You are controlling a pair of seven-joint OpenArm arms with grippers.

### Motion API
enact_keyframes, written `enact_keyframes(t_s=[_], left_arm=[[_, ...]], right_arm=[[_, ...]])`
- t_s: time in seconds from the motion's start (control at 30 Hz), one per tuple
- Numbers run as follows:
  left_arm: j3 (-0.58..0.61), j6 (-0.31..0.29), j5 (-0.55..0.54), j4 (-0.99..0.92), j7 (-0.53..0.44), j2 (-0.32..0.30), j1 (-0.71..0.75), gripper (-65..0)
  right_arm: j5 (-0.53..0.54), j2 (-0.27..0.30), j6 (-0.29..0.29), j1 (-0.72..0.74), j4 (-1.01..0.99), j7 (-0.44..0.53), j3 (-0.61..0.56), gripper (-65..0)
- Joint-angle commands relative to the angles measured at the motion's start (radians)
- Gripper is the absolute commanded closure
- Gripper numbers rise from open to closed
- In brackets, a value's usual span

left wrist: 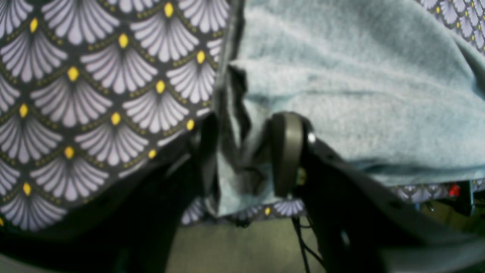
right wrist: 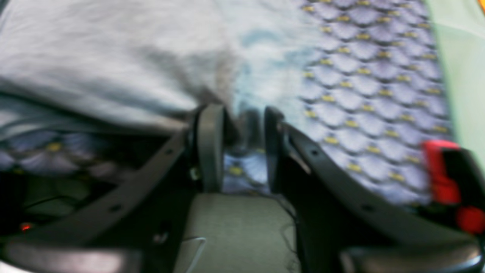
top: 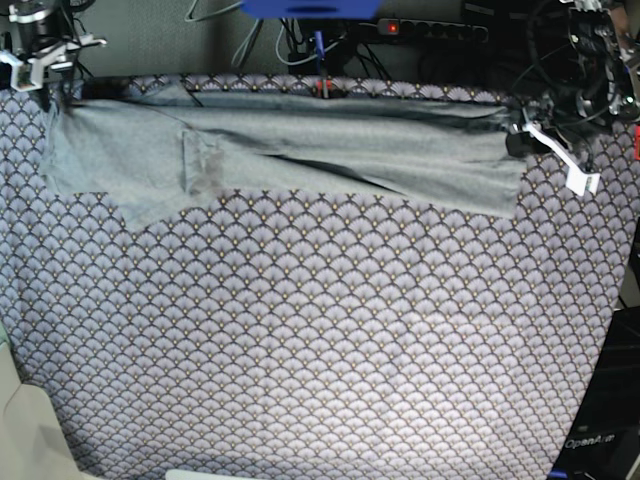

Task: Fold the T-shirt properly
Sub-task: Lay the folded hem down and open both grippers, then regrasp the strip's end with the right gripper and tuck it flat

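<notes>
The light grey T-shirt [top: 300, 150] lies stretched in a long band along the table's far edge. My left gripper [top: 515, 140] is at its right end. In the left wrist view its jaws stand apart, and a crumpled fold of the T-shirt [left wrist: 341, 94] sits loosely between the fingers [left wrist: 286, 151] of the left gripper [left wrist: 246, 125]. My right gripper [top: 50, 85] is at the shirt's far-left corner. The right wrist view shows the right gripper [right wrist: 241, 113] open, with patterned cloth visible through the gap and the T-shirt [right wrist: 113, 57] edge just beyond the tips.
The purple fan-patterned tablecloth [top: 320, 350] covers the whole table. Behind the far edge are cables and a power strip [top: 430, 28] with a red light. A white bracket is mounted on the left gripper. The floor [right wrist: 235, 227] shows below the table edge.
</notes>
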Motion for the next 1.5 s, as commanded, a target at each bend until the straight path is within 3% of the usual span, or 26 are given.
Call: enact_keyframes(t_s=[0.0, 0.07, 0.27, 0.5, 0.67, 0.8, 0.87, 0.97, 1.17, 1.47], left_arm=[[-0.009, -0.006, -0.017, 0.021, -0.008, -0.018, -0.005, -23.4], [-0.009, -0.011, -0.017, 0.021, -0.008, -0.018, -0.005, -23.5], [-0.027, -0.161, -0.015, 0.021, -0.008, -0.015, -0.001, -23.5], [-0.152, -0.184, -0.015, 0.009, -0.007, -0.011, 0.001, -23.5], [-0.201, -0.25, -0.006, 0.006, 0.038, -0.017, 0.001, -23.7], [-0.225, -0.273, -0.008, -0.013, 0.056, -0.011, -0.005, -37.8], [-0.225, -0.273, -0.008, -0.013, 0.055, -0.011, -0.004, -45.3], [-0.225, -0.273, -0.008, -0.013, 0.047, -0.001, -0.001, -52.0], [-0.253, -0.273, -0.008, -0.008, 0.056, 0.02, -0.001, -52.0], [-0.294, -0.27, -0.006, -0.013, 0.056, 0.048, 0.001, -52.0]], right_arm=[[0.016, 0.015, -0.011, -0.007, 0.015, 0.024, 0.016, -23.0], [0.016, 0.027, -0.011, -0.01, 0.013, 0.024, 0.028, -26.9], [0.019, 0.041, -0.011, -0.026, 0.01, 0.027, 0.034, -38.5], [0.023, 0.046, -0.011, 0.042, 0.017, 0.033, 0.111, -39.3], [0.023, 0.087, -0.011, 0.097, 0.026, 0.024, 0.123, -39.6], [0.018, 0.096, -0.011, 0.186, 0.055, 0.021, 0.067, -39.7], [0.018, 0.096, -0.011, 0.223, 0.066, -0.018, 0.031, -39.7], [0.018, 0.098, -0.011, 0.301, 0.087, -0.163, -0.061, -39.7], [0.019, 0.126, -0.011, 0.436, 0.069, -0.466, -0.233, -39.7], [0.023, 0.078, -0.011, 0.471, 0.063, -0.585, -0.345, -39.7]])
